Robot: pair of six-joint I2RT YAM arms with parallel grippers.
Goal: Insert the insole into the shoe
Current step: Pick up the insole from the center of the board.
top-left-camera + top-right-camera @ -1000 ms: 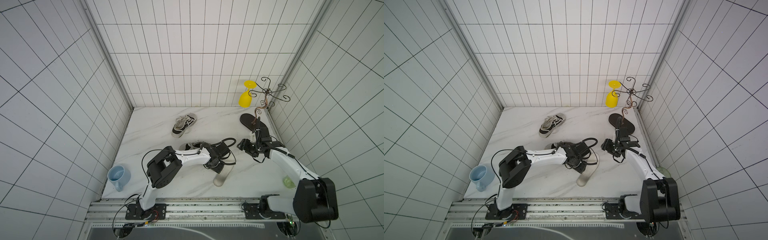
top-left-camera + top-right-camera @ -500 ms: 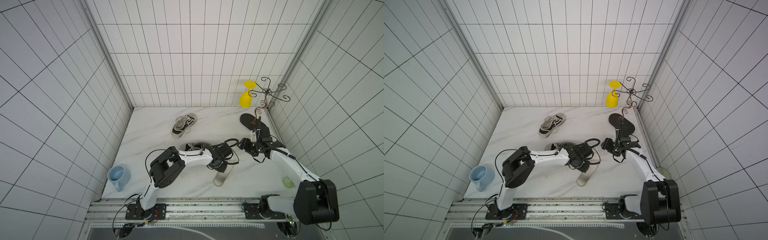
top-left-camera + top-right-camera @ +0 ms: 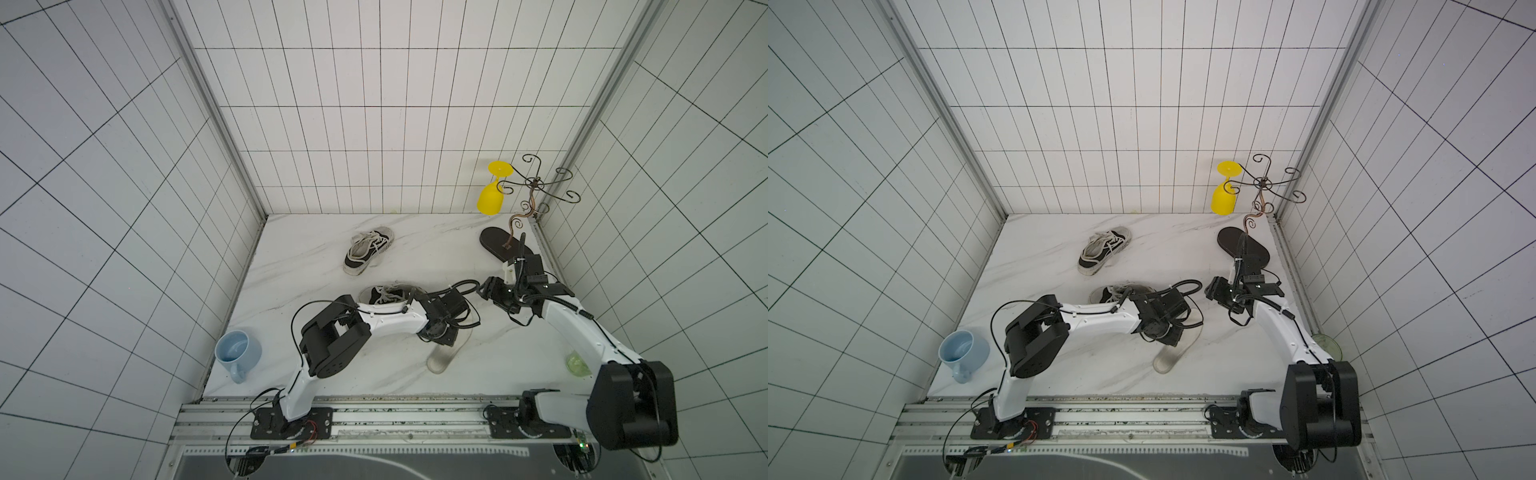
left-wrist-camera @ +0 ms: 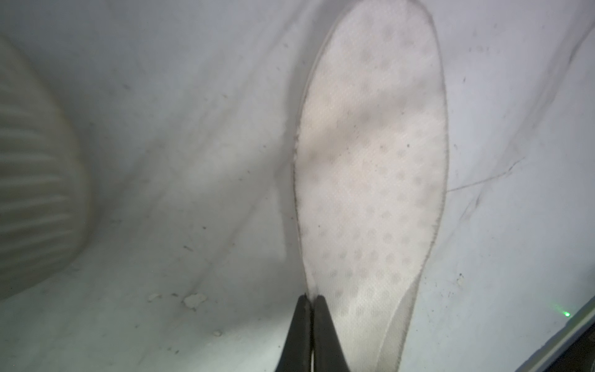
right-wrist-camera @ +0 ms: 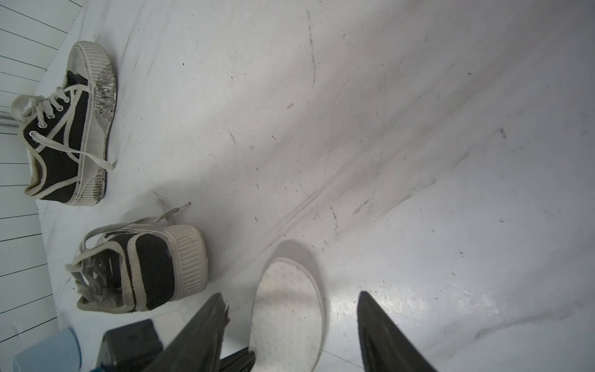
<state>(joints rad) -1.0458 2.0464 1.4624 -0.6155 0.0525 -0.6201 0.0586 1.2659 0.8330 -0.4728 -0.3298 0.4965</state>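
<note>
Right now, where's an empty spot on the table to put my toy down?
Bare marble tabletop lies between the pale blue ceramic mug and the far black-and-white canvas sneaker, and between that sneaker and the dark oval stand base. Crowded middle: near sneaker, white fabric insole, left arm, right arm.

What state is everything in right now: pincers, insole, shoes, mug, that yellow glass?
Left pincer: shut on the edge of the insole.
Right pincer: open, empty.
Insole: lying on the table, outside both shoes.
Near shoe: on its sole, untouched.
Far shoe: untouched, laces loose.
Mug: upright.
Yellow glass: hanging upside down from the wire rack.
</note>
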